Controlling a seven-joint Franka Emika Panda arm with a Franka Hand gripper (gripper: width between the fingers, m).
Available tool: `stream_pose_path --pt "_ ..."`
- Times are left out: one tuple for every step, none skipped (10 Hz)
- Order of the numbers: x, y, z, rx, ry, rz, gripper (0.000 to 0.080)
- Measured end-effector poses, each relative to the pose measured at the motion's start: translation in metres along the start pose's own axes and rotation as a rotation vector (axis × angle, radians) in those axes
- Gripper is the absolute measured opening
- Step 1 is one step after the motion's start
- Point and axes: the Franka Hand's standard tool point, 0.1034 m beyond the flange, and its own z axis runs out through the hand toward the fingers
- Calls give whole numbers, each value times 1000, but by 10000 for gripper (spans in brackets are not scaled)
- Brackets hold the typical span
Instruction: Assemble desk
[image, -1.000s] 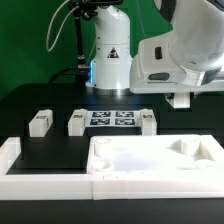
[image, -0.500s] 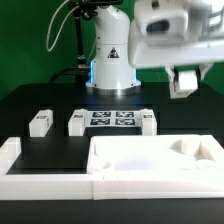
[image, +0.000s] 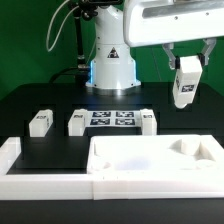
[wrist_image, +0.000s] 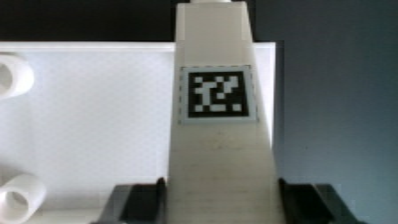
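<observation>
The desk panel (image: 150, 160) lies flat at the front of the black table, a wide white rimmed panel with round corner sockets; it also shows in the wrist view (wrist_image: 89, 110) under the held part. My gripper (image: 185, 66) is shut on a white leg block (image: 184, 84) with a black-and-white tag and holds it in the air above the panel's back right corner. In the wrist view the leg (wrist_image: 221, 100) stands between the black fingers (wrist_image: 146, 200). Three more leg blocks lie on the table: one (image: 39, 122) at the left, one (image: 77, 122) and one (image: 148, 122) beside the marker board.
The marker board (image: 112, 119) lies flat at the table's middle, in front of the robot base (image: 110, 60). A long white bar (image: 40, 184) edges the table's front left, with a raised end (image: 8, 152).
The arm has risen and turned. The held leg has swung from behind the wrist into plain view and now hangs slightly tilted above the panel's back right corner.
</observation>
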Motion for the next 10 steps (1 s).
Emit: stream_pose_path --pt "13 0 0 1 113 -12 288" --pt "23 1 -14 2 160 -30 288" --pt "42 -3 -38 9 240 -36 289" --pt "53 -6 -51 14 379 -40 289" --pt "48 -5 -44 13 421 -41 289" --pt "51 -5 -44 15 505 -43 289" --pt "52 -5 -44 17 573 -45 289" --pt "50 -3 -38 9 569 -59 289" --pt "53 -1 -32 -11 570 -91 289" --pt "58 1 -29 -30 579 -129 289"
